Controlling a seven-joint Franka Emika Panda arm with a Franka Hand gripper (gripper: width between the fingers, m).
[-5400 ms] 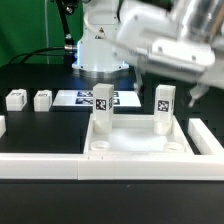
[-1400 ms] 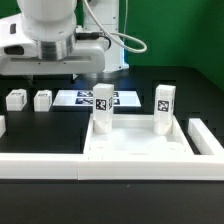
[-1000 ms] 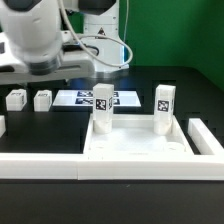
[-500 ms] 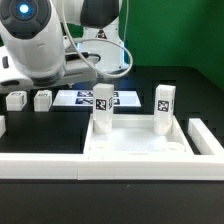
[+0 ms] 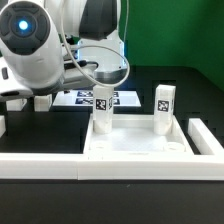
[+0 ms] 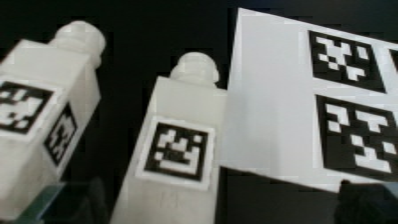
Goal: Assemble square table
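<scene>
Dropped lower, the arm (image 5: 40, 45) half covers the loose legs (image 5: 42, 100) by the surface (image 5: 170, 75) edge at the exterior view's left; the end effector (image 6: 214, 200) tips, blurred, stand apart.

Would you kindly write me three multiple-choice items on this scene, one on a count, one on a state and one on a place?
1. How many legs stand in the top? A one; B two; C four.
2. Those legs are: A upright; B lying flat; C leaning on each other.
3. The loose legs in the wrist view are: A beside the marker board; B inside the top; C stacked on one another.
Answers: 1 B, two legs rise from the top's corners; 2 A, both stand straight; 3 A, the board lies right next to them.
</scene>
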